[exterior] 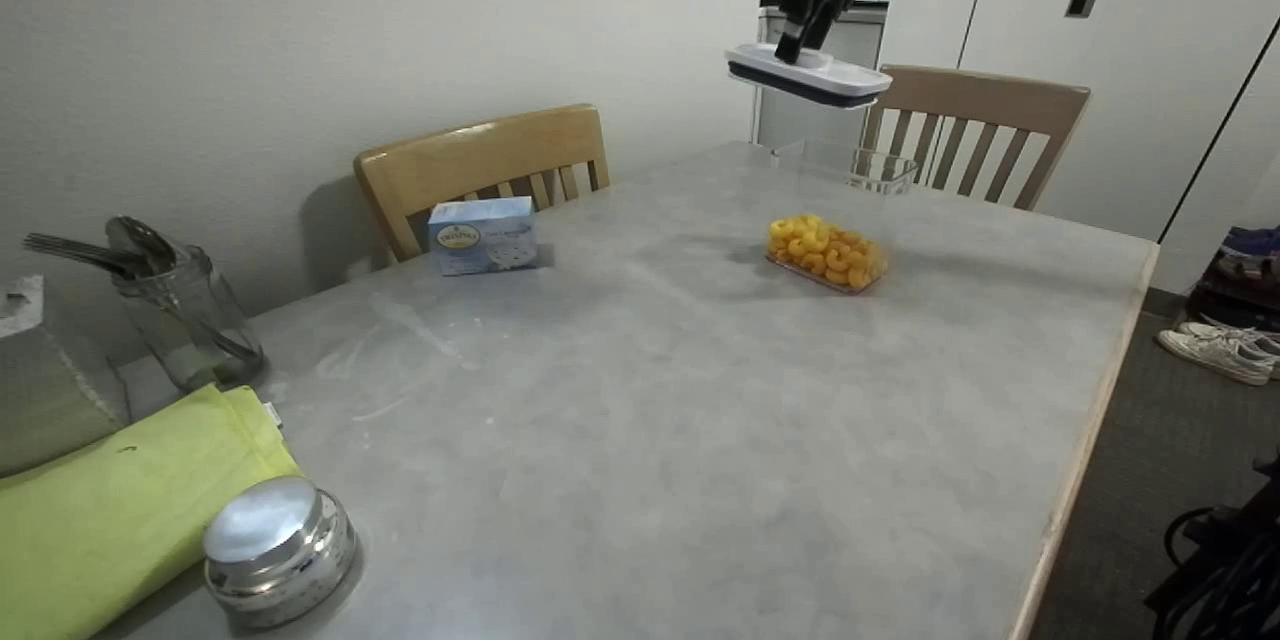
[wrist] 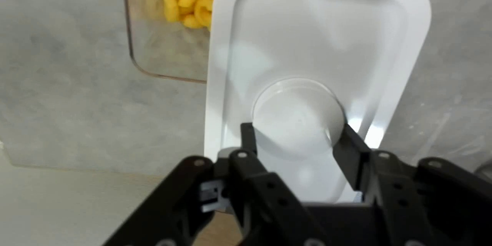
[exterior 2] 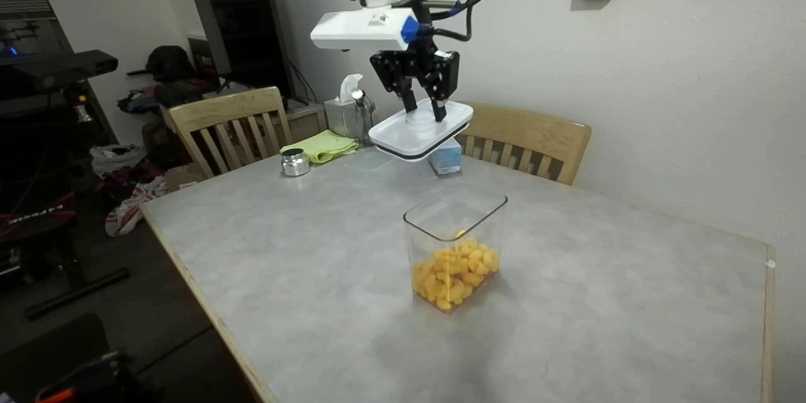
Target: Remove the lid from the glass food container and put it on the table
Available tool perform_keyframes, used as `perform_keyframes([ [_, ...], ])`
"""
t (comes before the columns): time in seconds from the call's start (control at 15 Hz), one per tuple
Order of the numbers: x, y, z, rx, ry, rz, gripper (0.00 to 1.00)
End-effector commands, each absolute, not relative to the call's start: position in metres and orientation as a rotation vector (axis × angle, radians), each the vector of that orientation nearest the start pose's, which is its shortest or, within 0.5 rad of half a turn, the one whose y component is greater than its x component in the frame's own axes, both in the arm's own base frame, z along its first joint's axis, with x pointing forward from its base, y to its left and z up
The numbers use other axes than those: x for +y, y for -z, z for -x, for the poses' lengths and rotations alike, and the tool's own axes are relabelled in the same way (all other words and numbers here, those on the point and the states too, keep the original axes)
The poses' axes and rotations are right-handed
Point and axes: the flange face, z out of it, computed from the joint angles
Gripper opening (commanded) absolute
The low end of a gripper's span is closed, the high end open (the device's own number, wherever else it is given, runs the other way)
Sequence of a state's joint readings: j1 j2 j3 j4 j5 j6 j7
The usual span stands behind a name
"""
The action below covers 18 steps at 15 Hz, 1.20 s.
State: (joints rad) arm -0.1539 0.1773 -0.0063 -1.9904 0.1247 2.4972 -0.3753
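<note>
White and flat, the lid [exterior 2: 415,136] is clasped by its round knob [wrist: 299,117] in the gripper [wrist: 296,135], above the table [exterior 2: 283,264]; it is best carried clear of the uncovered glass food container [exterior 2: 488,230], lowered level, and released only once resting.

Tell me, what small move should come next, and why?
Probably carry the lid sideways, away from the glass food container: the gripper holds the lid's round knob in midair, and in the wrist view the lid hides part of the container.
</note>
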Motion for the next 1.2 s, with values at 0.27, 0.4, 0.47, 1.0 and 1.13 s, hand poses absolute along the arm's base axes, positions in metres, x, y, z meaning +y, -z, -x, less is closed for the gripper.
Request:
perform_keyframes([
  [0.27,-0.036,-0.356,-0.597,-0.235,0.485,3.024,0.28],
  [0.4,-0.028,-0.33,-0.596,-0.253,0.493,3.048,0.28],
  [0.47,-0.027,-0.316,-0.596,-0.29,0.532,3.07,0.28],
  [1.0,-0.022,-0.218,-0.594,-0.196,0.63,3.077,0.28],
  [1.13,-0.019,-0.202,-0.594,-0.166,0.632,3.074,0.28],
])
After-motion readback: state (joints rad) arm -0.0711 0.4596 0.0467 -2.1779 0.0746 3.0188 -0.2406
